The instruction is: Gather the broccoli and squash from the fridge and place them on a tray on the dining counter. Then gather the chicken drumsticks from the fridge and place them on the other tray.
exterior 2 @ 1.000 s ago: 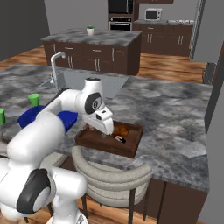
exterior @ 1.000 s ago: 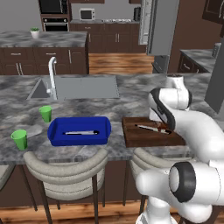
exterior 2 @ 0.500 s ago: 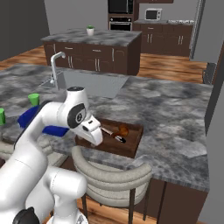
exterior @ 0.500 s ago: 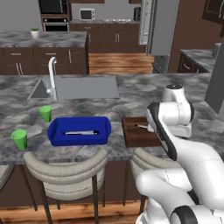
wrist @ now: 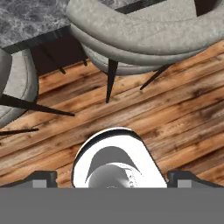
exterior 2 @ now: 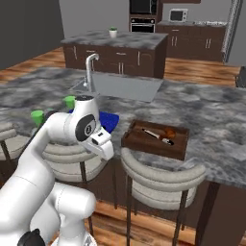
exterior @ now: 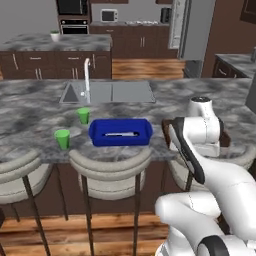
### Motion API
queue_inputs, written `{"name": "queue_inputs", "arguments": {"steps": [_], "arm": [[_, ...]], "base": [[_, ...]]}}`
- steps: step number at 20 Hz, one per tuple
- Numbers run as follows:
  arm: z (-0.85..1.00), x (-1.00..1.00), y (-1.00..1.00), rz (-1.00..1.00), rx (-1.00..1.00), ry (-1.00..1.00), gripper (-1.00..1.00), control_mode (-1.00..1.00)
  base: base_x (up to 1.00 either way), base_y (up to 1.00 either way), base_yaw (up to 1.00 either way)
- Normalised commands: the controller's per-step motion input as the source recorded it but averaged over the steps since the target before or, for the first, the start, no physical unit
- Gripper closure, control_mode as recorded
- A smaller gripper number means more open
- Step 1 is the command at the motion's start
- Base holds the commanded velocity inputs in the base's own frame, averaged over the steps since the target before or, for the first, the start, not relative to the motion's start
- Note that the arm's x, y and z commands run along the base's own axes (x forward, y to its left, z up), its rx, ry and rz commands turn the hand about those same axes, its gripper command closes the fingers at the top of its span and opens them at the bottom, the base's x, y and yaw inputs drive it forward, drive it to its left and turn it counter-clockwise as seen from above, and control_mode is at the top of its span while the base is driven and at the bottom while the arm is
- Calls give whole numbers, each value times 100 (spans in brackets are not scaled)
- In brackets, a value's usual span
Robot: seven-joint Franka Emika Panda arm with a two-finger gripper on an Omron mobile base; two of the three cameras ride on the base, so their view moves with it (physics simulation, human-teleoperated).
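Tool: the two-finger tool (wrist: 112, 177) points down at the plank floor (wrist: 175, 109) beside the grey padded stools (wrist: 144, 35); its tips stand wide apart with nothing between them.
Arm: folded low in front of the long grey marbled stone counter (exterior: 35, 107), off the counter edge.
Blue tray: bright blue shallow rectangular tray (exterior: 120, 132) on the counter near the sink (exterior: 112, 92); something pale and thin lies inside, too small to identify.
Wooden tray: dark brown wooden tray with low sides (exterior 2: 156, 139) on the counter, close beside the blue one; small orange-brown and dark pieces lie inside, likely chicken drumsticks (exterior 2: 169, 134).
Green cups: two (exterior: 83, 115) (exterior: 62, 139) left of the blue tray.
Step, judged: hand withdrawn after a placement.
Risk: the elbow swings close to the wooden tray and stool backs; a wide turn could knock the tray along or off the counter edge.
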Motion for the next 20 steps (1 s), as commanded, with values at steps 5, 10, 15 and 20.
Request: {"name": "queue_inputs", "arguments": {"steps": [5, 10, 15, 20], "arm": [[0, 0, 0, 0, 0, 0, -100, 100], [0, 0, 0, 0, 0, 0, -100, 100], [0, 0, 0, 0, 0, 0, -100, 100], [0, 0, 0, 0, 0, 0, -100, 100]], "base": [[-49, 100, 0], [-29, 100, 0], [-2, 100, 0], [0, 100, -2]]}}
